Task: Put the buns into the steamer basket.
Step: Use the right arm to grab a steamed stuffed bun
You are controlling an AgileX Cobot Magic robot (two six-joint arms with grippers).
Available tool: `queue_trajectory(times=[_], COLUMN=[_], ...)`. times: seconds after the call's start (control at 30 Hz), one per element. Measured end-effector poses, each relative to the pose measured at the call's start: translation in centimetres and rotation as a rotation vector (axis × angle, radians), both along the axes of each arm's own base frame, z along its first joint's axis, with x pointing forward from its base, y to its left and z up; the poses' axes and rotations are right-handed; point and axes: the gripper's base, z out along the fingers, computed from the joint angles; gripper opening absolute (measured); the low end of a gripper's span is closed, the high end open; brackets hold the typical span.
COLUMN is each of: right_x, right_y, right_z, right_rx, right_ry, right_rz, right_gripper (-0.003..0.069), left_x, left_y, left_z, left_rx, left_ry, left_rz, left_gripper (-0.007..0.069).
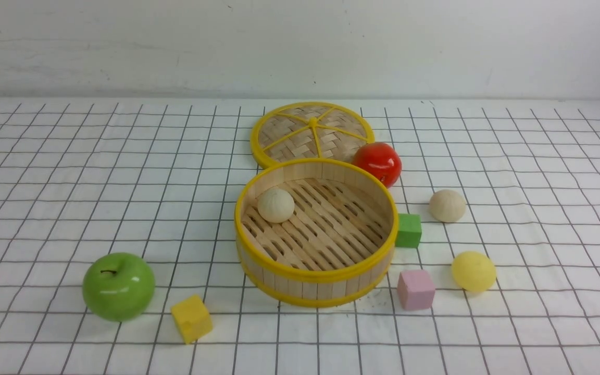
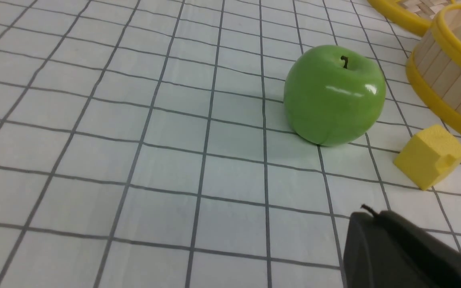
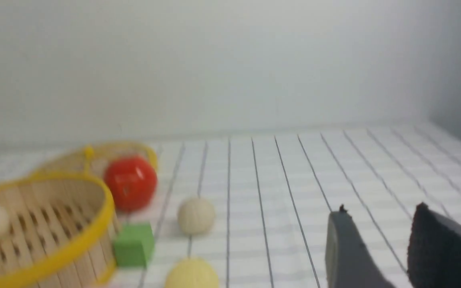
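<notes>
Near the middle of the table [image 1: 185, 156], seen from the front, sits the round basket [image 1: 316, 286]. One cream bun [image 1: 276, 205] is inside it, close to the wall on the left. Two more buns are out on the right: a cream one [image 1: 447, 206] and a yellow one [image 1: 473, 272]. Behind the basket is its flat lid [image 1: 289, 136], with a red tomato [image 1: 379, 162] beside it. A green block [image 1: 408, 230] and a pink block [image 1: 416, 289] sit near the basket.

The left wrist view shows a green apple [image 2: 334, 96] and a yellow block [image 2: 431, 157]. The left claw [image 2: 368, 214] is pressed together, with nothing in it.

In the right wrist view, the right claw [image 3: 382, 212] is spread and holds nothing.
</notes>
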Motion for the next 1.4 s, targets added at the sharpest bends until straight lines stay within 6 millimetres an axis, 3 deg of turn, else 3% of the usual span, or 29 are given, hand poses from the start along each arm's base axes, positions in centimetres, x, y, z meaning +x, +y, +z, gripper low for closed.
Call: queue_trajectory(times=[0.13,0.2,0.23,0.3,0.47,0.6,0.67,0.73,0.83,0.87,0.97,1.03,1.2,1.27,1.3,1.4], right_x=[-0.4,-1.0,-1.1,-1.8,-1.4,1.4,3.0,6.8,9.2,11.7,13.9,16.3,20.6,21.8,23.5,26.1], right_y=[0.2,0.3,0.3,0.2,0.0,-0.4,-0.6,-0.9,-0.9,-0.9,-0.5,1.0,5.2,6.0,7.3,8.4], right_z=[1.7,4.2,4.5,8.7,17.8,20.9,21.0,19.1,17.2,15.0,12.9,10.7,8.6,8.1,7.3,5.8], right_rx=[0.031,0.133,0.147,0.207,0.255,0.248,0.23,0.192,0.184,0.217,0.226,0.15,-0.011,-0.027,-0.055,-0.043], right_ry=[-0.193,-0.294,-0.3,-0.357,-0.274,-0.048,0.052,0.272,0.393,0.513,0.635,0.791,1.036,1.082,1.146,1.211], right_rz=[0.035,0.067,0.071,0.09,0.063,-0.005,-0.033,-0.077,-0.087,-0.085,-0.064,0.022,0.195,0.214,0.23,0.205], right_gripper=[0.0241,0.0241,0.0241,0.0241,0.0241,0.0241,0.0241,0.0241,0.0241,0.0241,0.0241,0.0241,0.0241,0.0241,0.0241,0.0241], left_x=[0.0,0.0,0.0,0.0,0.0,0.0,0.0,0.0,0.0,0.0,0.0,0.0,0.0,0.0,0.0,0.0], left_y=[0.0,0.0,0.0,0.0,0.0,0.0,0.0,0.0,0.0,0.0,0.0,0.0,0.0,0.0,0.0,0.0], left_z=[0.0,0.0,0.0,0.0,0.0,0.0,0.0,0.0,0.0,0.0,0.0,0.0,0.0,0.0,0.0,0.0], left_rx=[0.001,0.001,0.001,0.001,0.001,0.001,0.001,0.001,0.001,0.001,0.001,0.001,0.001,0.001,0.001,0.001], left_ry=[0.0,0.0,0.0,0.0,0.0,0.0,0.0,0.0,0.0,0.0,0.0,0.0,0.0,0.0,0.0,0.0], left_rz=[0.0,0.0,0.0,0.0,0.0,0.0,0.0,0.0,0.0,0.0,0.0,0.0,0.0,0.0,0.0,0.0], left_gripper=[-0.0002,0.0,0.0001,0.0003,0.0008,0.0013,0.0015,0.0018,0.0018,0.002,0.0022,0.0028,0.0033,0.0035,0.0038,0.0039])
